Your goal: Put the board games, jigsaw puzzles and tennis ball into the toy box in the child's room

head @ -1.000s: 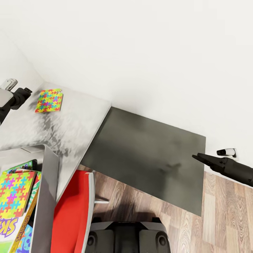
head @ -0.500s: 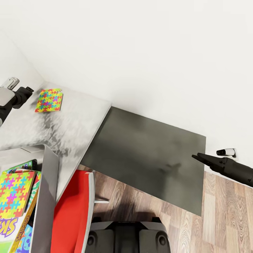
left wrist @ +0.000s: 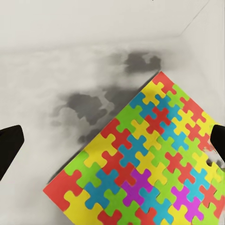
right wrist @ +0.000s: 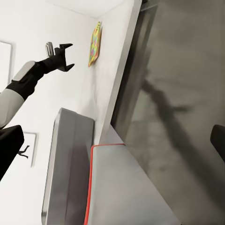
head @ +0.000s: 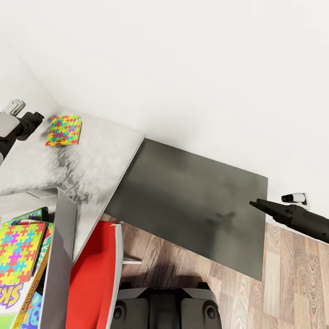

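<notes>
1. On the table (head: 98, 151), in the head view, one jigsaw puzzle (head: 63, 130) is lying flat near the far corner, and a second jigsaw puzzle (head: 19, 249) is resting on top of the contents of the toy box (head: 61, 256) at the near left.
2. Under that second puzzle, board games are being shown stacked in the toy box: a green-edged box (head: 28, 215), a box with large purple lettering (head: 10, 292) and a blue-and-orange box edge (head: 31, 306) are being counted, though how many separate games these make cannot be told.
3. One red chair (head: 91, 278) is being seen pushed in beside the toy box, and one dark grey cabinet top (head: 192, 205) is adjoining the table, lower and to its right.
4. The left gripper (head: 36, 118) is being held just beside the lone puzzle, above the table; in the right wrist view its fingers (right wrist: 63, 56) are being shown spread apart with nothing between them.
5. In the left wrist view that puzzle (left wrist: 145, 164) is being shown from above, its pattern clear, with the dark fingertips (left wrist: 9, 145) at either edge of the frame and not touching it.
6. The right gripper (head: 256, 204) is being held over the cabinet's right edge; in the head view its fingers look pressed to a point, while its own wrist view is showing the tips (right wrist: 9, 145) wide apart, so its opening cannot be told. Nothing is being held by it.
</notes>
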Motion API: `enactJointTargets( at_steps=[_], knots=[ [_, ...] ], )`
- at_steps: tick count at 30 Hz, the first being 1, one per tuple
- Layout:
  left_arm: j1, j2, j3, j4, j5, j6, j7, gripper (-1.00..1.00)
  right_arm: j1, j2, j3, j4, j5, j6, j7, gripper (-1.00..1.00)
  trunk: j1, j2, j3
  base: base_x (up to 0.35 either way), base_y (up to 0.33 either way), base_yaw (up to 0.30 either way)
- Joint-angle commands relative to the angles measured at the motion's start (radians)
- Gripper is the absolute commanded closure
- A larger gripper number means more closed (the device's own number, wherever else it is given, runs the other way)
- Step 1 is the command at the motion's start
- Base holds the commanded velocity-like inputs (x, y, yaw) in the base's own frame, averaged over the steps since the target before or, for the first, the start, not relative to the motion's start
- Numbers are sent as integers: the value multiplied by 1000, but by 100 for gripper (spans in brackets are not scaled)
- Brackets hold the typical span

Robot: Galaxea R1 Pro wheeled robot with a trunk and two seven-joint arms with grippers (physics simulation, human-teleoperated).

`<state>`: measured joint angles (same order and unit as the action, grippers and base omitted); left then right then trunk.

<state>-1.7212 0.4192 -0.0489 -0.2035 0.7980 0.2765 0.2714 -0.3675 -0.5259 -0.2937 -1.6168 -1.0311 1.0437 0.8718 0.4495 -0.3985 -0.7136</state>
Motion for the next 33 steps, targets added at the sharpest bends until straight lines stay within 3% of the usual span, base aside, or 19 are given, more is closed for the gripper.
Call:
enactJointTargets(
  at_steps=[1,33],
  knots=[
    [0,1,-5,-2,7,5,6,-100,-1,0,-1,0,3,3,5,-100,1,-2,-1,0,0,0],
    [-42,-19,-6,-2,2,4,7,-100,17,-1,-50,0,3,3,30,-100,1,-2,-43,0,0,0]
  ],
)
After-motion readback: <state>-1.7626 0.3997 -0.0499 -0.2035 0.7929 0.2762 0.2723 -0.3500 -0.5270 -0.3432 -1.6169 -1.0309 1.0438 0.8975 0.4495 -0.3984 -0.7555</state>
